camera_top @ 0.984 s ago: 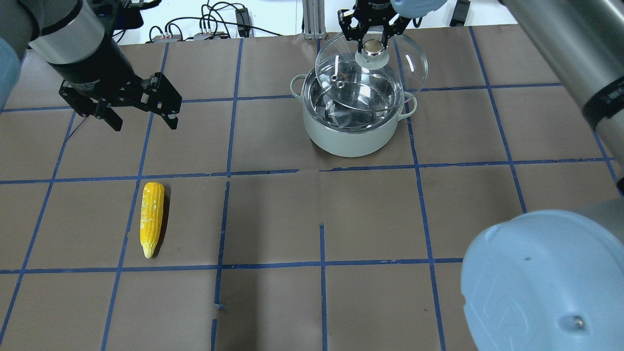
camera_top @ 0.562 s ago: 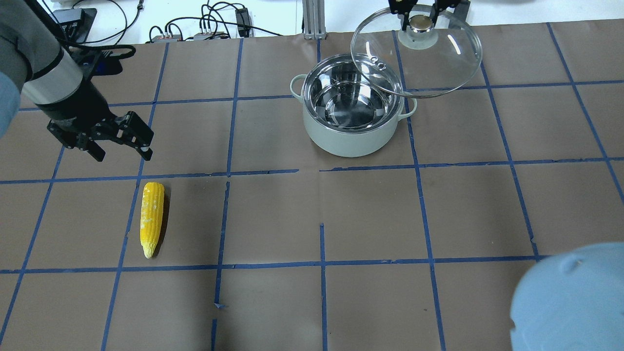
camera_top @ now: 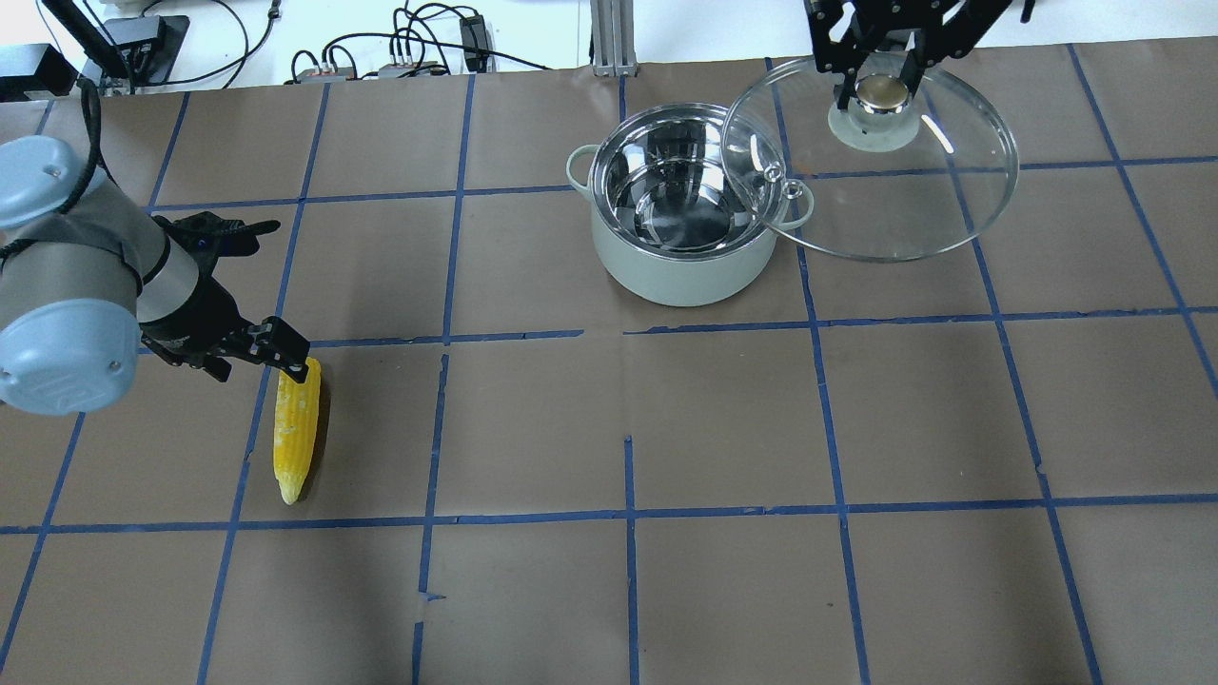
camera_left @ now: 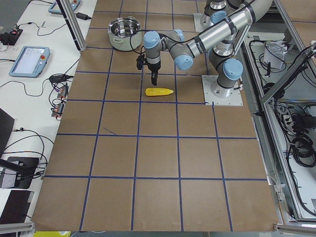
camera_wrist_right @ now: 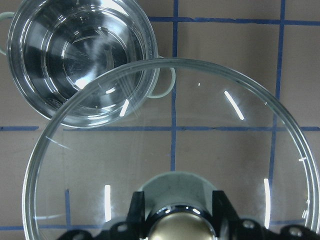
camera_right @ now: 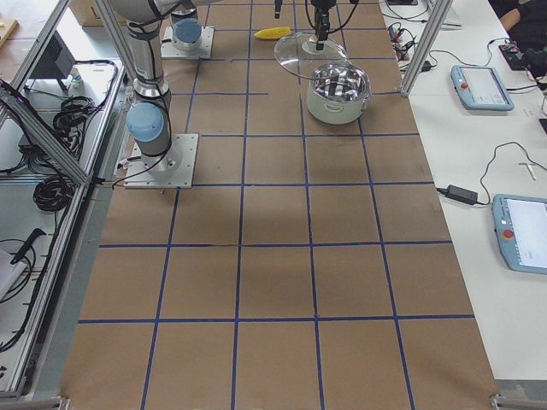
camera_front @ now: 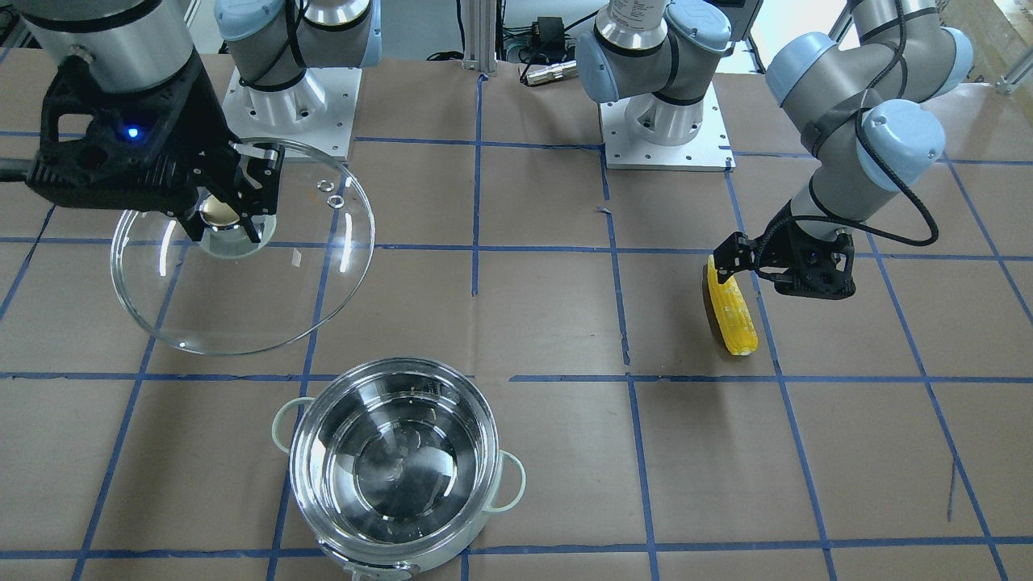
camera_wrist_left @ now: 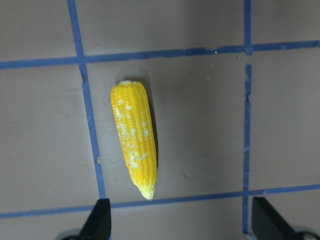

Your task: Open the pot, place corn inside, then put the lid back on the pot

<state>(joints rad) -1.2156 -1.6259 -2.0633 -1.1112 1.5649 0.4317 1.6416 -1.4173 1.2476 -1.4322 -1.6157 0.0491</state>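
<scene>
The yellow corn (camera_top: 295,433) lies flat on the brown table; it also shows in the left wrist view (camera_wrist_left: 134,145) and the front view (camera_front: 733,315). My left gripper (camera_top: 257,366) is open and hovers just above the corn, not touching it; its fingers (camera_wrist_left: 100,222) stand wide apart. The pot (camera_top: 680,276) stands open and empty, also in the front view (camera_front: 482,420). My right gripper (camera_top: 880,81) is shut on the brass knob of the glass lid (camera_top: 885,200). It holds the lid in the air beside the pot (camera_wrist_right: 75,55), with the lid's edge over the rim.
Cables and small boxes (camera_top: 400,57) lie along the table's far edge beside an aluminium post (camera_top: 609,38). The two arm bases (camera_front: 662,121) stand on white plates at the robot's side. Blue tape lines grid the brown paper.
My right gripper has lifted the lid off the pot and carried it to the right. My left arm has come down and forward to the corn.
</scene>
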